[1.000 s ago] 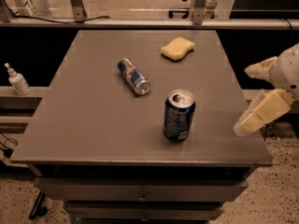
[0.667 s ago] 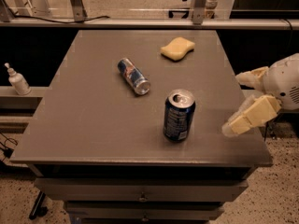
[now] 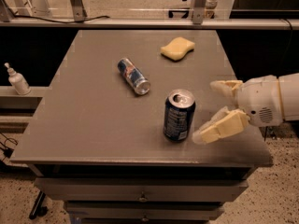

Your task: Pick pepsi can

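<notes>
Dim, warm light falls from above, giving the table (image 3: pixel 84 120) an even grey sheen. My gripper (image 3: pixel 211 107), fingers spread at the table's right edge beside the pepsi can (image 3: pixel 178 116), is the brightest thing; the can's silver top glints, and deep shadow lies under the tabletop.

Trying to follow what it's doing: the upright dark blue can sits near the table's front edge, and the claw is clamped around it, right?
Not clamped. The camera view shows the gripper open beside the pepsi can, not around it. The can does stand upright near the front edge of the table.
</notes>
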